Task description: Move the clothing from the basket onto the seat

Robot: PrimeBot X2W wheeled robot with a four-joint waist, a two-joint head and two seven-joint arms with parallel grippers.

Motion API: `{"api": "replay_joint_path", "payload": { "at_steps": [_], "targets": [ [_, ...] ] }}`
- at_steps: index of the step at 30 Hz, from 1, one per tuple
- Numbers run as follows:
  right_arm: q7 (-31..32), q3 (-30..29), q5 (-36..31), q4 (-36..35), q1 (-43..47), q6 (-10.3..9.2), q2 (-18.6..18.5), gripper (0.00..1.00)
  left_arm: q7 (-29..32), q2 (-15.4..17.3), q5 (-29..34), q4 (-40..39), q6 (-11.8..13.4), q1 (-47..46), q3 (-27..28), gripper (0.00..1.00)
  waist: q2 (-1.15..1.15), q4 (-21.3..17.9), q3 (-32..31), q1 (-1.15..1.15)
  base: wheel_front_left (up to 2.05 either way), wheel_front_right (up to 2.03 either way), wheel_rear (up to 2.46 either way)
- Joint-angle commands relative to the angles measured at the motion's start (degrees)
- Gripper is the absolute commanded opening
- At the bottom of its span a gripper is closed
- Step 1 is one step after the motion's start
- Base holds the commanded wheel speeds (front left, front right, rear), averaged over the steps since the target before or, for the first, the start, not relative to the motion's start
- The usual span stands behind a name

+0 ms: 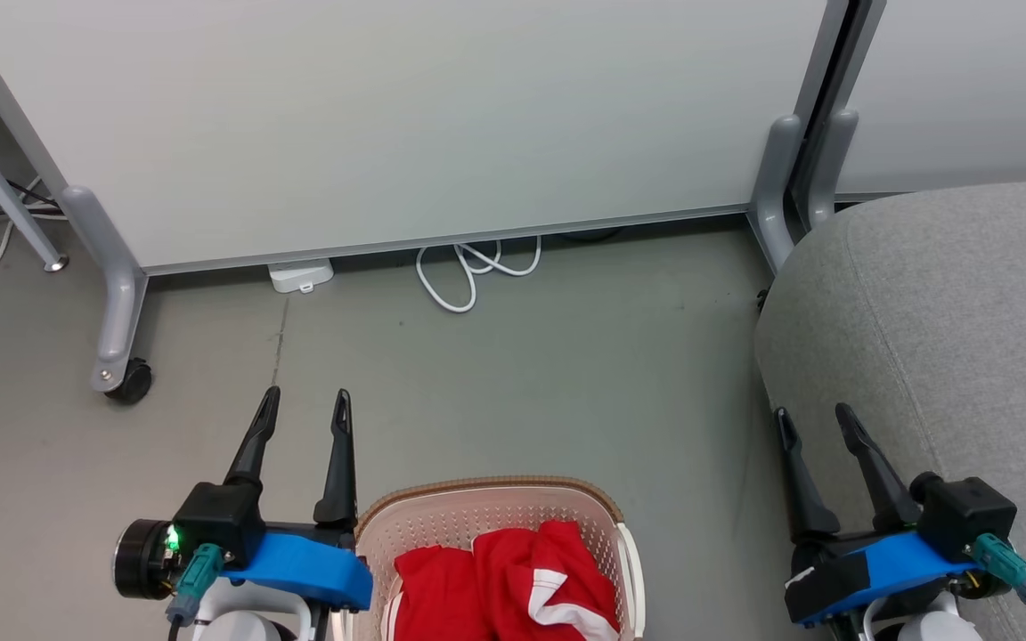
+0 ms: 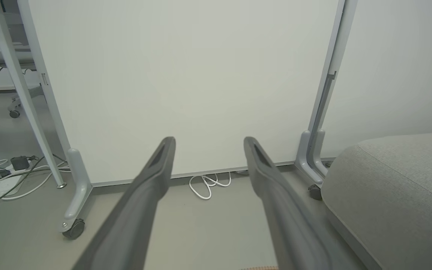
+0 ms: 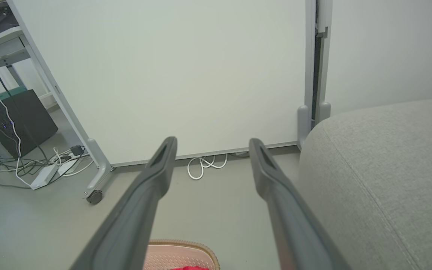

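Note:
The cream perforated basket [image 1: 598, 521] with a brown rim stands on the floor at the bottom centre of the head view. Red clothing [image 1: 495, 583] with white stripes is bunched inside it. The grey seat [image 1: 949, 329] fills the right side, its rounded edge facing the basket. My left gripper [image 1: 306, 402] is open just left of the basket, fingers empty. My right gripper [image 1: 814, 419] is open at the seat's near edge, right of the basket. The basket rim [image 3: 189, 244] and a sliver of red clothing [image 3: 186, 267] also peek in below my right gripper [image 3: 211, 144].
A white partition panel [image 1: 388, 116] on castor legs [image 1: 121, 378] stands ahead. A coiled white cable [image 1: 468, 271] and a white adapter [image 1: 301, 274] lie at its foot. More cables [image 3: 32, 168] and a dark box [image 3: 13, 123] sit far left. Grey floor [image 1: 522, 374] lies between basket and panel.

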Motion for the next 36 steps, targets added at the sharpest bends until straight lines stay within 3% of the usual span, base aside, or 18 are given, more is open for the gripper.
{"api": "replay_joint_path", "payload": {
  "at_steps": [1, 16, 36],
  "targets": [
    [-0.6, 0.2, -1.3, 0.0, -0.8, 0.12, -0.4, 1.00, -0.6, 0.1, 1.3, 0.2, -0.4, -0.9, -0.3, 1.00, 0.00, 0.0, 0.1, -0.01, 0.00, 0.00, 0.00],
    [-2.1, 0.5, -7.3, 1.0, -1.2, 0.13, -0.4, 1.00, -2.1, -0.4, 6.6, 1.6, -1.4, -1.3, -0.4, 1.00, 0.00, 0.5, 0.6, -0.01, 0.00, 0.00, 0.00],
    [-2.1, 0.6, -7.1, 1.7, -1.2, 0.09, -0.4, 1.00, -2.1, -0.5, 6.1, 2.6, -2.2, -1.5, 0.2, 1.00, 0.00, 0.6, 0.9, -0.01, 0.00, 0.00, 0.00]
  ]
}}
